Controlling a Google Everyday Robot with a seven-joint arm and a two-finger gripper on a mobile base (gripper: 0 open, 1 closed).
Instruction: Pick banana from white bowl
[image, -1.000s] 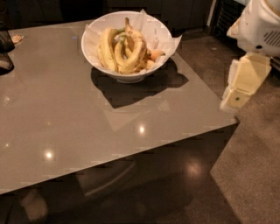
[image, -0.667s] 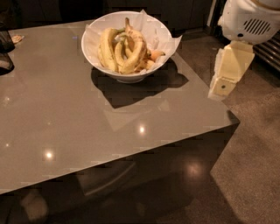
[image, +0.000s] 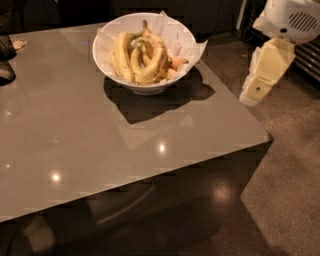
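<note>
The claw hangs in the air at the right, off the table's right edge and over the floor, level with the bowl but well apart from it. It shows as a pale yellow, blocky piece with a small dark dot, pointing down and to the left from a white rounded arm housing that has a patch of vent slots. Whether the claw is open or closed cannot be told from this angle. The housing is cut off by the top and right edges.

The banana, slender, strongly curved and mottled dull yellow, lies in the white bowl near the table's far right corner. It leans against plumper pale bananas, and its lower end is hidden among them. Crinkled white paper lines the bowl and pokes past the rim on the right. A small orange-pink item sits beside the bananas, too unclear to name.

Dark objects at the far left edge are cut off and cannot be identified.

The table has a smooth, glossy grey-beige top with bright spots of reflected light and the bowl's dark shadow. Its front is dark and shiny. The floor at the right is brownish and speckled. The room behind is dark.
</note>
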